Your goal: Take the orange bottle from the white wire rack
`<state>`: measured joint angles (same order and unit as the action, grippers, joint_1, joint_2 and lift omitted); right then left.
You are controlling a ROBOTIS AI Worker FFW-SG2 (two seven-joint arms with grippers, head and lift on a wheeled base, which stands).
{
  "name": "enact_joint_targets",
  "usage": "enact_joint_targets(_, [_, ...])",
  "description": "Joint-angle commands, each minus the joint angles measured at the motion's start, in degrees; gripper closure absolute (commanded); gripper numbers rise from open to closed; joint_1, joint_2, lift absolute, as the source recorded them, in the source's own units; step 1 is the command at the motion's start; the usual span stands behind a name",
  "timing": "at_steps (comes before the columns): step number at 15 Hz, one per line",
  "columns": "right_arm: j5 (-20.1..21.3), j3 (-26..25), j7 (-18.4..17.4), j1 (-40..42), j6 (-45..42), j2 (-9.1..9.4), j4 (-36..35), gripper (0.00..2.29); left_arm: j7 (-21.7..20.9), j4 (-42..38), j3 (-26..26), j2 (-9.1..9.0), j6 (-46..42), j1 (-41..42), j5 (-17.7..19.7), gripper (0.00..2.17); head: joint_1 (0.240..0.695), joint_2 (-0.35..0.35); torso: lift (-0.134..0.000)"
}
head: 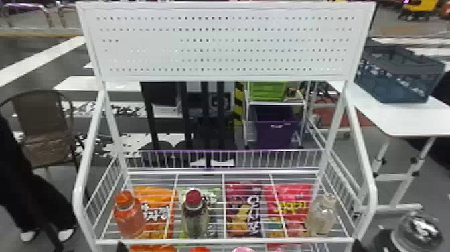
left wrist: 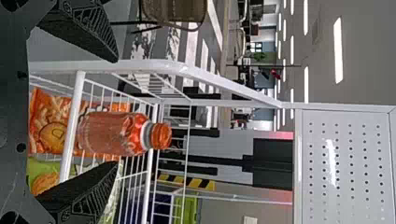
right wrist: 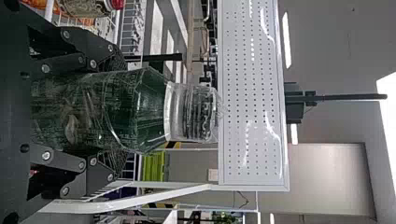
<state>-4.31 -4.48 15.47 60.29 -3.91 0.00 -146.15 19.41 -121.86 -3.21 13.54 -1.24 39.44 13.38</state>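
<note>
1. White wire rack point(head: 221, 240), head view: stands in the centre, with a perforated panel point(head: 221, 43) across its top. Orange bottle point(head: 129, 217) stands upright at the rack's front left, behind the front rail
2. Same view, rest of the row: a red-capped bottle point(head: 195, 217) stands to the right of the orange one, and a pale bottle point(head: 322, 217) stands near the right end. Snack packets point(head: 246, 207) show through the wires
3. Same view, surroundings: a dark crate point(head: 395, 77) rests on a white table point(head: 411, 120), right of the rack
4. Same view, pincers: I see one dark tip of the left gripper point(head: 121, 247) at the bottom edge, below the orange bottle, and one of the right gripper point(head: 357, 246) at the same edge, near the rack's right front corner
5. Left wrist view: fingers point(left wrist: 88, 32) are spread wide, with nothing held between them. The orange bottle stands ahead of them, apart from both, inside the rack and beyond the front rail. An orange packet point(left wrist: 49, 123) shows beside its lower part
6. Right wrist view: fingers are closed against opposite sides of a clear plastic bottle point(right wrist: 126, 109), gripping its body. Its transparent cap point(right wrist: 194, 112) projects past the fingertips, with the panel behind
</note>
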Motion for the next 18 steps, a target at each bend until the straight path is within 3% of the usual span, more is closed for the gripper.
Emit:
enact_joint_targets(1, [0.0, 0.0, 0.0, 0.0, 0.0, 0.05, 0.2, 0.86, -0.2, 9.3, -3.4, 0.00, -10.7, -2.5, 0.2, 0.11, 0.499, 0.000, 0.000])
enact_joint_targets(2, [0.0, 0.0, 0.0, 0.0, 0.0, 0.05, 0.2, 0.86, -0.4, 13.7, -5.0, 0.00, -16.2, -4.3, 0.2, 0.11, 0.499, 0.000, 0.000])
enact_joint_targets(6, [0.0, -0.2, 0.0, 0.7, -1.2, 0.05, 0.2, 0.86, -1.3, 26.9, -9.1, -0.35, -22.9, -12.1, 0.2, 0.10, 0.499, 0.000, 0.000])
enact_joint_targets(10, [0.0, -0.5, 0.0, 1.9, -2.5, 0.05, 0.2, 0.86, -3.0, 34.0, -9.5, -0.97, -23.4, -18.9, 1.2, 0.10, 0.499, 0.000, 0.000])
enact_joint_targets(18, [-0.4, -1.7, 0.0, 4.2, -6.3, 0.05, -0.1, 0.86, -4.2, 48.1, -9.4, 0.09, -22.7, -31.3, 0.8, 0.10, 0.499, 0.000, 0.000])
